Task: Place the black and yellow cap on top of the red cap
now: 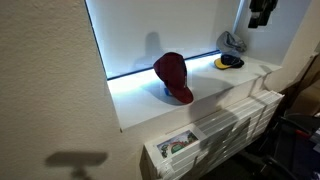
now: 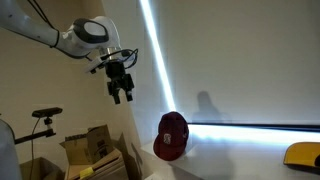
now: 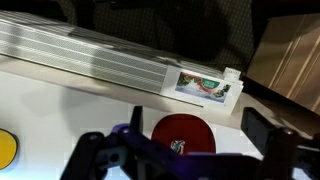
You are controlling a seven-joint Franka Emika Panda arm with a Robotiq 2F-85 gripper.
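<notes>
Hanging above the white sill [image 1: 140, 100], the gripper [image 2: 121, 98] is spread wide, empty. A small box [image 3: 236, 90] on the radiator [image 1: 250, 115] bears a colourful printed picture. The black and yellow cap [image 1: 229, 62] lies at the sill's end, well apart from the red cap [image 1: 173, 77], with its yellow brim pointing along the sill towards that cap.

White sill [image 1: 140, 102] under a bright window [image 1: 160, 30], radiator [image 1: 240, 125] below.

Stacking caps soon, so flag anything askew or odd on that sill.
The red cap stands tipped up near the front edge of the windowsill, brim angled downward, rather than resting flat. The black and yellow cap lies flat. Nothing looks spilled or damaged.
</notes>
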